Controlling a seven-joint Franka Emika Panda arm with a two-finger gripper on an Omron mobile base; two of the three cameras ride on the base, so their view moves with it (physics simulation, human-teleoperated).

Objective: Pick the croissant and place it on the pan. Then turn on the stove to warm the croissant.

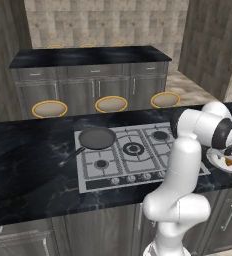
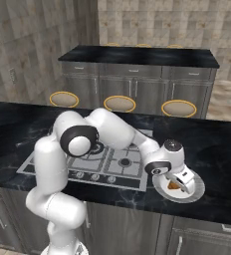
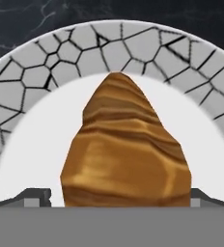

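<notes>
Croissant (image 3: 126, 149) is straddled by the released gripper (image 3: 119, 195); an off-centre closing could push it across the plate (image 3: 32, 72)

We are seeing the gripper (image 2: 179, 185) hiding only the lower end of the croissant (image 2: 173, 185); the plate (image 1: 223, 162) is running off the frame's edge.

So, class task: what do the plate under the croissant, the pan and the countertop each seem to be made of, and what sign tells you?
Plate: looks like glazed ceramic, with a smooth white centre and a grey rim with dark crackle lines.
Pan: probably dark coated metal, matte grey-black with a thin handle.
Countertop: seems to be polished black marble or stone, with pale veins and a soft sheen.
</notes>
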